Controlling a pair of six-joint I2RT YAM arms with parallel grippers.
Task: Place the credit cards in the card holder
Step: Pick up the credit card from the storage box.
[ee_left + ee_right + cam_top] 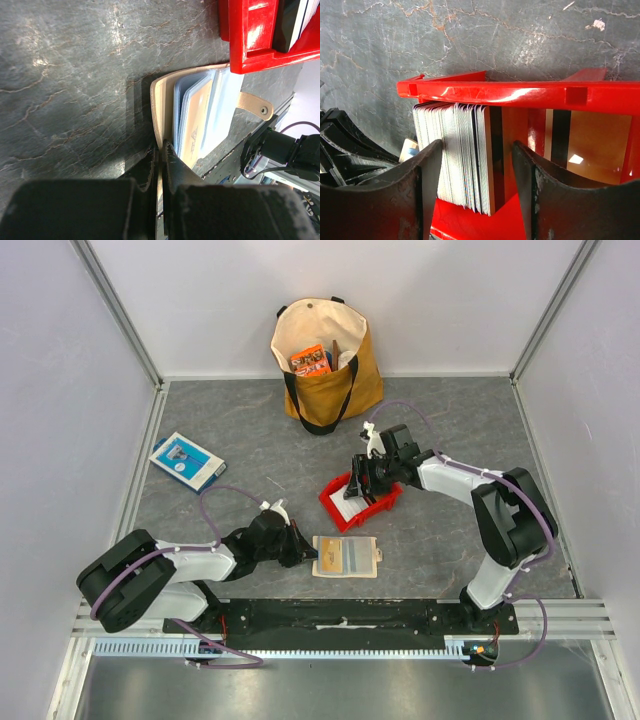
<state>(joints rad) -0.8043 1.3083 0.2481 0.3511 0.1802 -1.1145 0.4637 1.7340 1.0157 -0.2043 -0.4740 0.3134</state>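
Top external: tan leathery card holder [346, 556] lies lengthwise left-right, left gripper [312, 554] pinching its edge; right gripper [358, 490] gapes around upright credit cards [465, 155].

No words or numbers can be read anywhere. The blue and white box [187, 461] has a small grey picture on its lid, but any print on it is too tiny to read. The orange packet [311, 360] in the brown bag [335, 390] has dark marks on it (too blurry to make out). One card [192, 125] in the card holder [161, 100] shows a faint squiggly mark, not clear letters.
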